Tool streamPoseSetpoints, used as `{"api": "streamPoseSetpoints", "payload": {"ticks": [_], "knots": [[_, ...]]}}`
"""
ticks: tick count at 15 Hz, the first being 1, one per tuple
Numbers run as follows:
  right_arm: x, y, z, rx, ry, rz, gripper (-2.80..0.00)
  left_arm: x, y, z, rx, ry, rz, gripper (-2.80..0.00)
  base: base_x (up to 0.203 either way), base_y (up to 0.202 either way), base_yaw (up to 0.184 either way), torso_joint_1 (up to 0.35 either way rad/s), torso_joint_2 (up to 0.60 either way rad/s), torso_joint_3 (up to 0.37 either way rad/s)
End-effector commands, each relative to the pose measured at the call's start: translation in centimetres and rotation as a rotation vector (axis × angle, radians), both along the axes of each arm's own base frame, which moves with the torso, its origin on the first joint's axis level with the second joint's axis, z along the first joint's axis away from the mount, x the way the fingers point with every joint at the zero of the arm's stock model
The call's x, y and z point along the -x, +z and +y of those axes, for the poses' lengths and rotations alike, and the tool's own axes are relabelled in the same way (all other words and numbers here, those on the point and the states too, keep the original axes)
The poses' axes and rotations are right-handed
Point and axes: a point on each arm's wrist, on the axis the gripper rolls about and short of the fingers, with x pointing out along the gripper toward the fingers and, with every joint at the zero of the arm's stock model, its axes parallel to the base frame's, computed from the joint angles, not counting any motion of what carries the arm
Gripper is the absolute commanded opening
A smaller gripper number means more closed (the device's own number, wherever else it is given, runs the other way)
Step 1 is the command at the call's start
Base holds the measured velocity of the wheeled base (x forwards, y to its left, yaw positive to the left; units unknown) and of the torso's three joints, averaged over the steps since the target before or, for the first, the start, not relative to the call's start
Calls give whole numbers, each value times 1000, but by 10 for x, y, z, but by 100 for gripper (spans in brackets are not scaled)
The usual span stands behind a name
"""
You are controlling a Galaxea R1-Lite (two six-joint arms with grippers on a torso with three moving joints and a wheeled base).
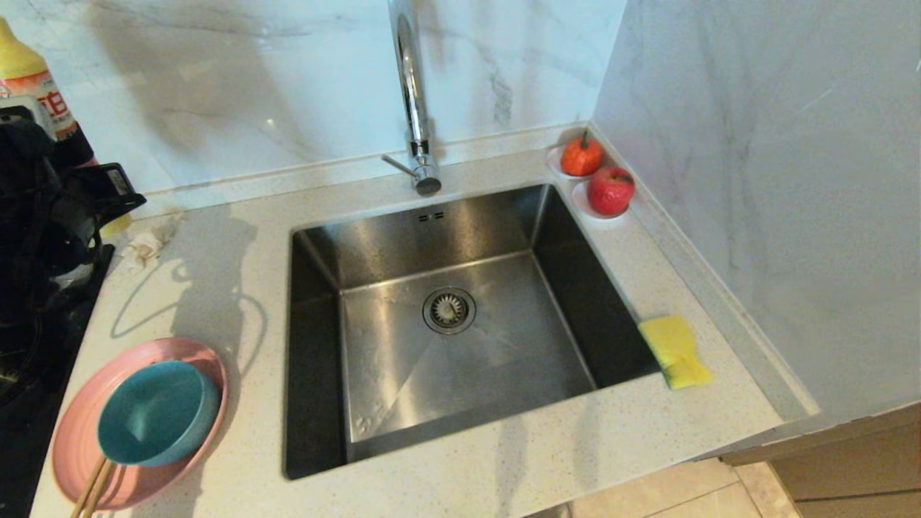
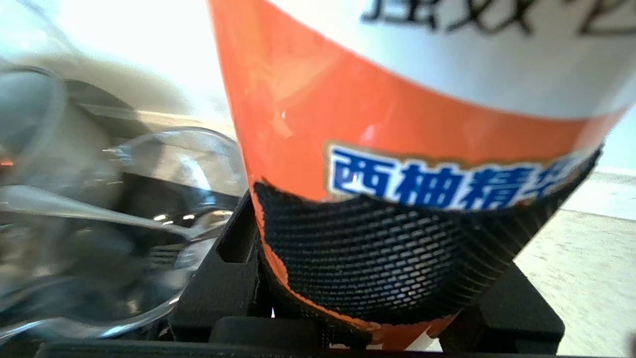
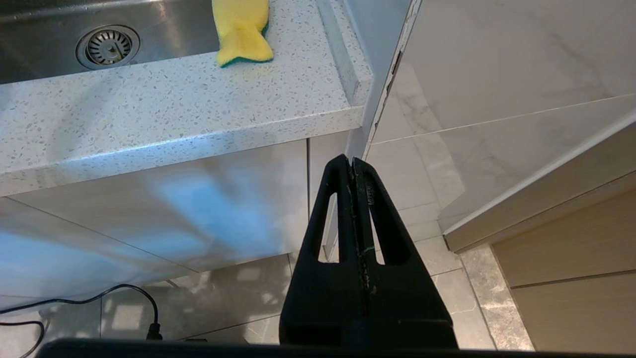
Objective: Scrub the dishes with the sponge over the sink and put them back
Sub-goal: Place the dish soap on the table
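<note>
Jaws: left (image 2: pixel 367 278) hold bottle (image 2: pixel 397 124), right (image 3: pixel 354 164) closed | sponge (image 1: pixel 675 351) at table's right edge, nearer right arm

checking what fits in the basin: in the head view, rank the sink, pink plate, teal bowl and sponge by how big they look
1. sink, by far the largest
2. pink plate
3. teal bowl, sitting on the plate
4. yellow sponge, smallest

The plate and bowl lie nearer the camera than the sponge, so their lead over it may be overstated.

bowl (image 1: pixel 157 413) on plate (image 1: pixel 75 440), left of sink (image 1: pixel 460 360)
</note>
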Motion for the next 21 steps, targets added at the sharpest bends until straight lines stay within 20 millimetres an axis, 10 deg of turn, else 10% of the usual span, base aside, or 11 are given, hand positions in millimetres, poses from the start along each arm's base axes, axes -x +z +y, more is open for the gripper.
{"api": "streamPoseSetpoints", "payload": {"ticks": [1,7,21], "knots": [[0,0,0,0,0,0,-280,-28,-26,4,2,12,63,-280,0,0,0,0,0,0],[0,0,0,0,0,0,-280,-55,-66,-8,16,-30,157,-280,0,0,0,0,0,0],[0,0,0,0,0,0,-280,-95,-69,-6,139,52,-47,-280,0,0,0,0,0,0]]}}
